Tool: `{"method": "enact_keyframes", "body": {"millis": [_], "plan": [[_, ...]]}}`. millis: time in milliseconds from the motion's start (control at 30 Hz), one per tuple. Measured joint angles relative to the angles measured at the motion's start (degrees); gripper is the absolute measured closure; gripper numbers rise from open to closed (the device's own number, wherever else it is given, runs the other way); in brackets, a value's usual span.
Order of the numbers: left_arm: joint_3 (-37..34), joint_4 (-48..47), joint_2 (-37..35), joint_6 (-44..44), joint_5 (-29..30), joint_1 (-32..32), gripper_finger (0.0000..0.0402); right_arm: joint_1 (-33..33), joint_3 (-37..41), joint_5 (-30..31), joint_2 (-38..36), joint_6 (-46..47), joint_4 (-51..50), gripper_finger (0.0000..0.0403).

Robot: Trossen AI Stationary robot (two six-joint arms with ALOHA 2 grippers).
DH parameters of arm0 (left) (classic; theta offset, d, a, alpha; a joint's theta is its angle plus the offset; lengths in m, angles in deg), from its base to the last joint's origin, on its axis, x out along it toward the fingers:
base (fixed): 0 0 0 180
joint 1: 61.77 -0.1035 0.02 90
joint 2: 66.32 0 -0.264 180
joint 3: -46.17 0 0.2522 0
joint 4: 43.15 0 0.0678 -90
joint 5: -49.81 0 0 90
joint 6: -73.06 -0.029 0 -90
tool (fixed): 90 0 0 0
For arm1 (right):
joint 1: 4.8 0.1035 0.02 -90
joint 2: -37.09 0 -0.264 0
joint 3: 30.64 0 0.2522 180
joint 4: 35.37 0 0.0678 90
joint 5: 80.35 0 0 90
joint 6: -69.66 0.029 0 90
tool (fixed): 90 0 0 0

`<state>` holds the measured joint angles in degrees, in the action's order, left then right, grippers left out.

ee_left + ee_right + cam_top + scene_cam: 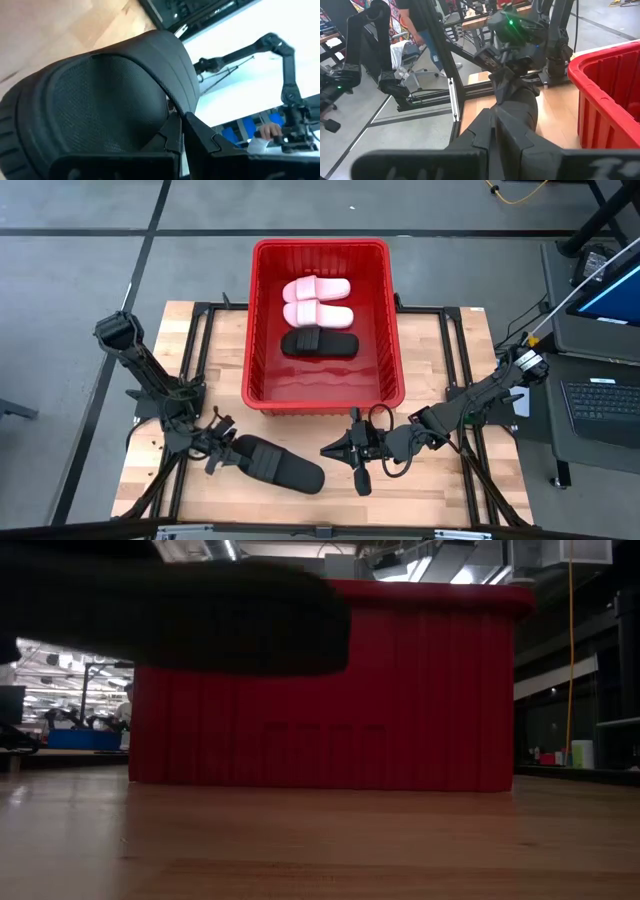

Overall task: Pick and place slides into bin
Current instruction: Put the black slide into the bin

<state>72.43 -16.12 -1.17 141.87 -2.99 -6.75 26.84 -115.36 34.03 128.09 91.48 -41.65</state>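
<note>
Three slides lie in the bin (262, 330): two pink ones (316, 300) side by side toward its far end and a black one (319, 345) just in front of them. A fourth slide (280, 465), black, is out on the bench (470, 490), in front of the bin's near left corner. The left end effector (226, 453) is clamped on that slide's end; the low view shows the slide raised off the wood. The right end effector (345, 452) sits near the bench's front middle, pointing toward the held slide, its fingers together and gripping nothing. A person in blue jeans (425, 37) stands beyond the bench in the right wrist view
</note>
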Motion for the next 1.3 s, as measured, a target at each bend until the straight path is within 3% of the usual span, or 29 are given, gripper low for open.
{"method": "enact_keyframes", "body": {"millis": [233, 433, 667, 833, 1067, 1300], "plan": [[4.6, 0.2, 0.0, -4.4, 1.3, 0.0, 0.0399, 1.1, 0.0, -0.1, 0.0, -0.8, 0.0, 0.0375], [10.4, 0.4, 0.0, -12.1, 7.1, 0.0, 0.0399, 3.2, -2.8, -1.0, 0.0, -4.2, 0.1, 0.0375], [18.0, 0.2, 0.0, -29.5, 17.3, 0.0, 0.0399, 3.6, -6.8, -1.1, 0.0, -1.0, 0.1, 0.0375], [22.6, -0.2, 0.0, -42.4, 20.9, -0.2, 0.0399, 2.2, -7.7, -1.1, 0.0, 4.7, 0.1, 0.0375], [24.2, -0.9, 0.0, -49.8, 21.7, -3.2, 0.0399, 0.3, -7.7, -1.0, -0.1, 6.4, -0.5, 0.0375], [24.2, -0.9, -0.1, -50.7, 21.7, -6.5, 0.0399, -0.9, -7.6, -0.7, -0.3, 6.4, -1.0, 0.0374]]}}
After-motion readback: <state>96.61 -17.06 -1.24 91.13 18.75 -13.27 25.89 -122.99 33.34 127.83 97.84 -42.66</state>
